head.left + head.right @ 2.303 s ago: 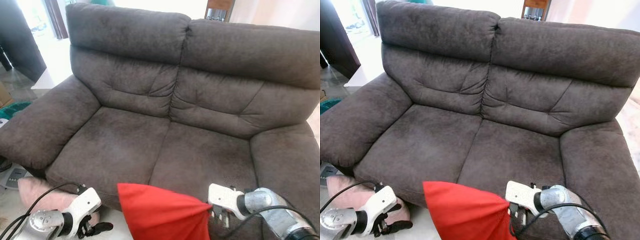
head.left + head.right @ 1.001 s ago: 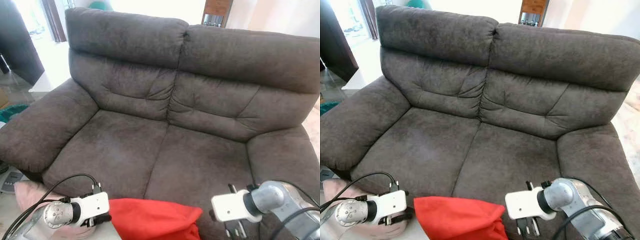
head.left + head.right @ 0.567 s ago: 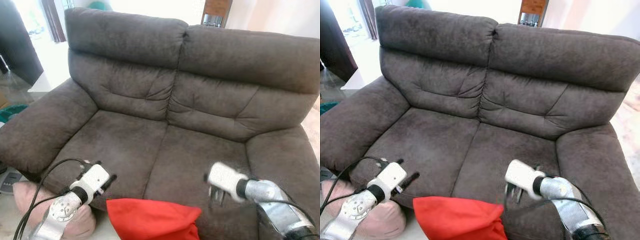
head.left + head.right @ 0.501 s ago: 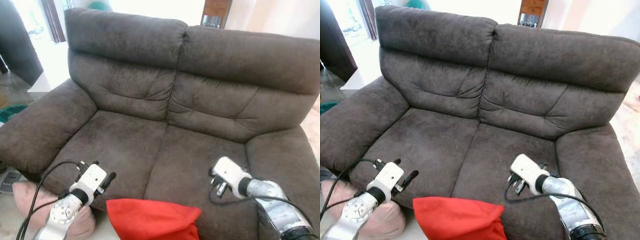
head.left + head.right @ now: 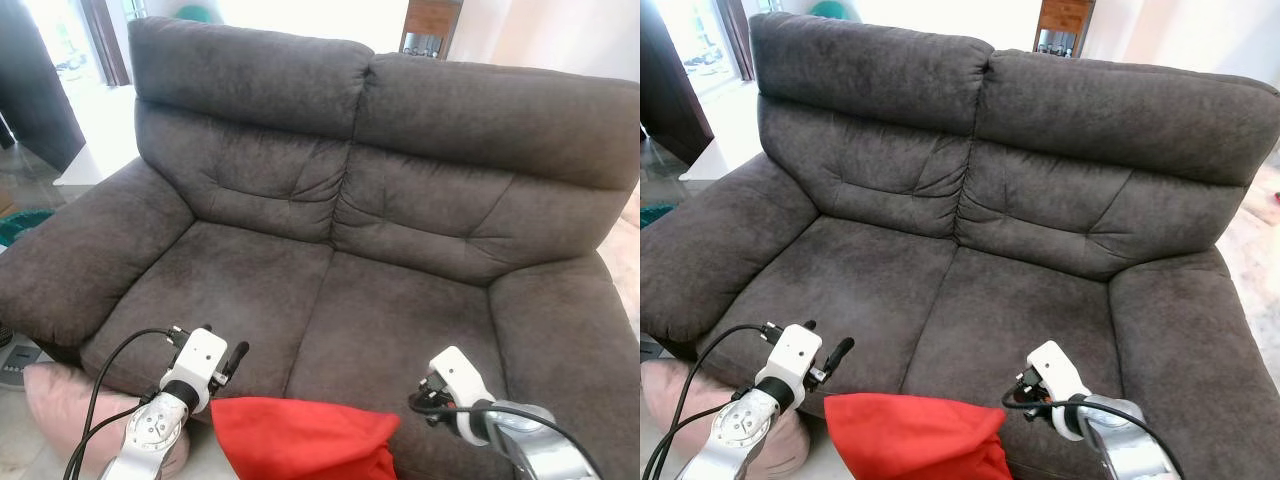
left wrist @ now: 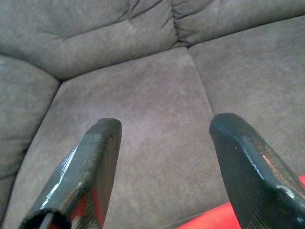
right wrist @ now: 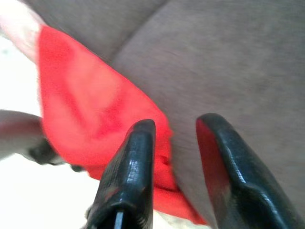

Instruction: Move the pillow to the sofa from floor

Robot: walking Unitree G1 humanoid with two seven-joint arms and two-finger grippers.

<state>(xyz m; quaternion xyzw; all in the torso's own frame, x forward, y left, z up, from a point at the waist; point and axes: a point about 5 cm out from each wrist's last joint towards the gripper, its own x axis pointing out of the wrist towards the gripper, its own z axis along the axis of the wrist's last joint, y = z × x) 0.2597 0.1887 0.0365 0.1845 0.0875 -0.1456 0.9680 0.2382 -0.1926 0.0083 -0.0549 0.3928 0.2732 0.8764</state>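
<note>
A red pillow lies at the front edge of the dark brown sofa, below the seam between its two seat cushions. My left gripper hovers open over the left seat's front edge, just left of the pillow; its wrist view looks across the bare seat, with a strip of red pillow at the picture's edge. Beside the pillow's right corner my right gripper points left, open, with nothing between its fingers. The red pillow lies just beyond them.
A pink pillow lies on the floor by the sofa's left front corner, under my left arm. A grey device and a teal item sit on the floor at the left. A wooden cabinet stands behind the sofa.
The right gripper let go of the red pillow's corner, and the pillow sank flat at the seat's front edge. In the last half second the right gripper dropped lower; the left edged right.
</note>
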